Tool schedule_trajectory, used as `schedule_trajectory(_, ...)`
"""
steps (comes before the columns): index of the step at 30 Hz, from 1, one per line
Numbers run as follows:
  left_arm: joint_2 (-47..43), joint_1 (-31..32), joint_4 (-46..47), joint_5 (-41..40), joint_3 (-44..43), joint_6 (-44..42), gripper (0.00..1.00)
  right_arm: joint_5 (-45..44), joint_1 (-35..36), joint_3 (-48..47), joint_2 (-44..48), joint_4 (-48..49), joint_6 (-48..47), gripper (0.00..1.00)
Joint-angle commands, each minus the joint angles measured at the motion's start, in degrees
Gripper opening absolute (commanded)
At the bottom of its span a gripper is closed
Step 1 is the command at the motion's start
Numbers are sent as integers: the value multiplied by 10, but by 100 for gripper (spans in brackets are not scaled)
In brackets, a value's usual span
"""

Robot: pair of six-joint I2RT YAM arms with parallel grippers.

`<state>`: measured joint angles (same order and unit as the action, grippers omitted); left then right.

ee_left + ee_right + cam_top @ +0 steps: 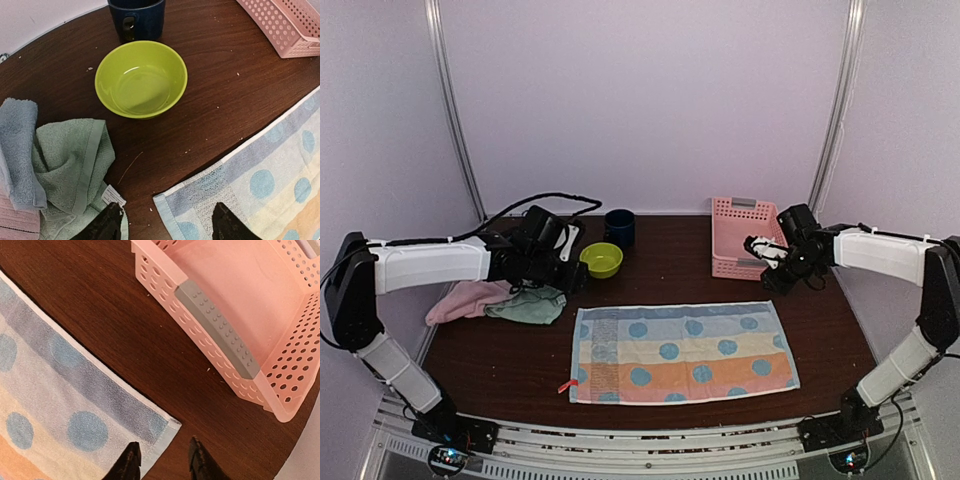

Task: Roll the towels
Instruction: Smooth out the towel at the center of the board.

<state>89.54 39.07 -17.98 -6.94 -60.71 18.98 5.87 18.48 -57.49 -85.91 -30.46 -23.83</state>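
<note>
currently left gripper (pixel 168 207) and right gripper (pixel 164 442) hover, jaws apart, by far corners of the spotted towel (pixel 685 352)

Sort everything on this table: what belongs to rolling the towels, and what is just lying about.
For the job: spotted striped towel, mint green towel, pale blue towel, pink towel.
Lying about: lime-green bowl, dark blue mug, pink basket.

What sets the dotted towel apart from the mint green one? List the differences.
The dotted towel lies spread flat; the mint green towel is crumpled. The dotted towel has stripes and blue dots; the mint green towel is plain. The dotted towel lies alone; the mint green towel touches the pale blue towel. Both are unrolled terry.
</note>
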Motion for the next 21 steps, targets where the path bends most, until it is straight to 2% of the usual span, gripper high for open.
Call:
schedule_trajectory(1, -11, -29, 31, 30, 25, -6, 65, 14, -36, 8, -18, 23, 28, 41)
schedule_trajectory(3, -4, -39, 48, 52, 35, -1, 75, 22, -49, 12, -31, 35, 31, 48)
schedule_trajectory(5, 9, -47, 64, 78, 38, 3, 75, 26, -57, 16, -45, 46, 29, 51)
schedule_trajectory(7, 28, -52, 75, 96, 38, 17, 70, 25, -63, 16, -61, 53, 33, 54)
schedule_trajectory(12, 72, -60, 63, 126, 23, 60, 57, 37, -79, 11, -77, 53, 46, 54)
schedule_trajectory(17, 96, -67, 64, 114, 15, 87, 41, 53, -102, 20, -72, 69, 47, 46)
schedule_trajectory(21, 110, -72, 70, 151, 11, 92, 38, 64, -118, 23, -75, 68, 47, 40)
